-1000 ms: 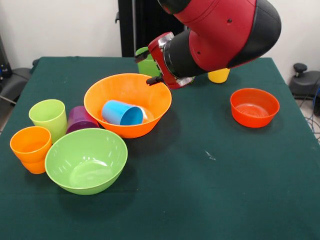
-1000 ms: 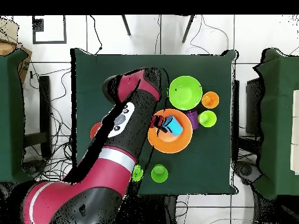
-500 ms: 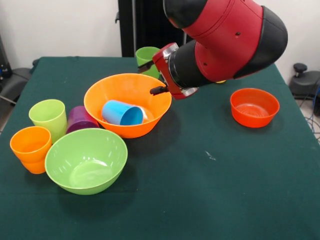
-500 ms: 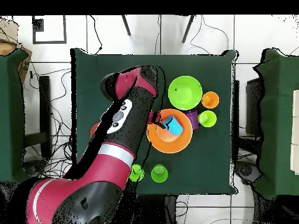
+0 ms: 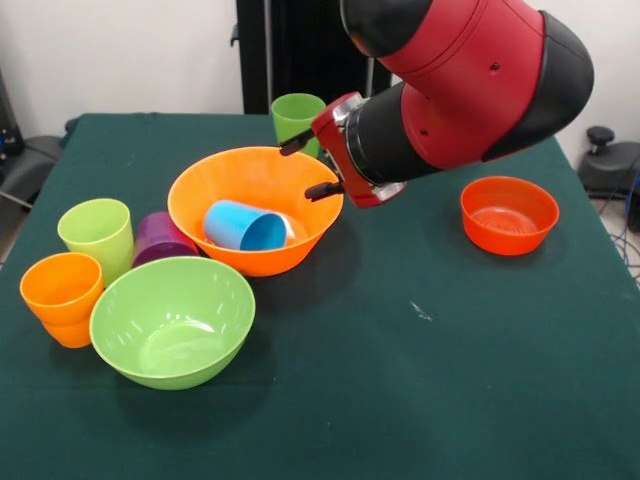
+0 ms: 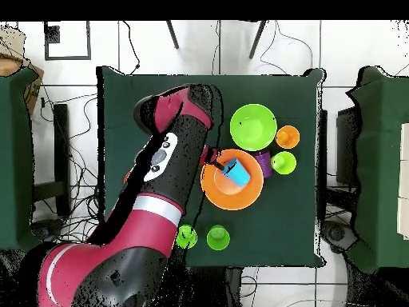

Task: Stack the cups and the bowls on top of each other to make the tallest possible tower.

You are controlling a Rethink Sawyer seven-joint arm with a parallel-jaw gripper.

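- Drifting a little down and toward the front camera over the past second, the claw (image 5: 309, 166) now hangs at the right rim of the large orange bowl (image 5: 255, 208), its two dark prongs apart and holding nothing; the darker green cup (image 5: 297, 118) behind it, half hidden a second ago, now stands in full sight near the far edge
- Inside that bowl a blue cup (image 5: 245, 226) lies on its side, mouth toward the camera; a clean pick likely means coming down over its wall with the prongs spread, clear of the bowl's rim
- Crowded against the bowl's left flank: a purple cup (image 5: 160, 239), a lime cup (image 5: 97, 234) and an orange cup (image 5: 62, 296) near the left edge, with the lime-green bowl (image 5: 172, 320) in front
- Well apart, near the right edge, sits the small red-orange bowl (image 5: 509, 214)
- Nothing is stacked upright yet, so the tower looks barely begun
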